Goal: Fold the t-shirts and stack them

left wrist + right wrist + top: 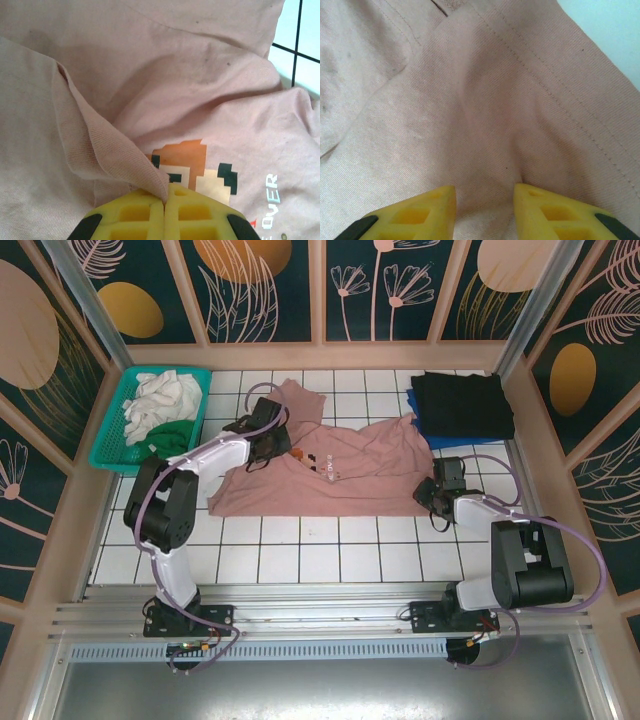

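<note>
The dusty-pink t-shirt (340, 470) lies spread and rumpled across the middle of the tiled table. My left gripper (268, 448) sits over its upper left part. In the left wrist view that gripper (165, 202) is shut on a raised ribbed fold of the pink cloth (100, 150), just beside the brown-orange pixel print (190, 162). My right gripper (433, 493) is at the shirt's right edge. In the right wrist view it (485, 200) stands open, its yellow fingers (420, 215) pressed down on the pink shirt (485, 110) with a pucker of cloth between them.
A black t-shirt (462, 400) lies folded on a blue one (447, 440) at the back right. The teal lattice basket (108, 450) at the back left holds a white shirt (160, 398) and a green one (172, 435). Patterned walls close in the table.
</note>
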Controlling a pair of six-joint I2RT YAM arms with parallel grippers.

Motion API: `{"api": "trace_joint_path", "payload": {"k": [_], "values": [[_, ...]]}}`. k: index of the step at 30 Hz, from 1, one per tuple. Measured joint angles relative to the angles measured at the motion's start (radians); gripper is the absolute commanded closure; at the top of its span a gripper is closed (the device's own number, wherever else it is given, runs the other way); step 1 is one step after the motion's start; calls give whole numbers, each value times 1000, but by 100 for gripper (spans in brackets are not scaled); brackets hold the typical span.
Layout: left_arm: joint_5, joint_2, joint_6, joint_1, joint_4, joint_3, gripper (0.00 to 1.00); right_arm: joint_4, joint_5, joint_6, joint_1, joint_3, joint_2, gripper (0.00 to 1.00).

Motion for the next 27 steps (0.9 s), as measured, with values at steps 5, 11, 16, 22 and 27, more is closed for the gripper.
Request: {"api": "trace_joint_path", "payload": {"k": [5,11,16,22,27], "values": [[-18,87,16,0,-35,60,50,-1,-12,0,15,0,-1,64],[-84,101,28,3,-90,72,21,-36,-14,0,74,17,-69,62],[-136,5,26,21,-95,-1,8,-27,-14,-11,96,56,-77,62],[-145,-203,7,31,-20,-252,12,6,-13,-27,109,126,97,63],[-128,-256,-32,55,29,-490,32,0,-3,-22,55,129,142,61]]}}
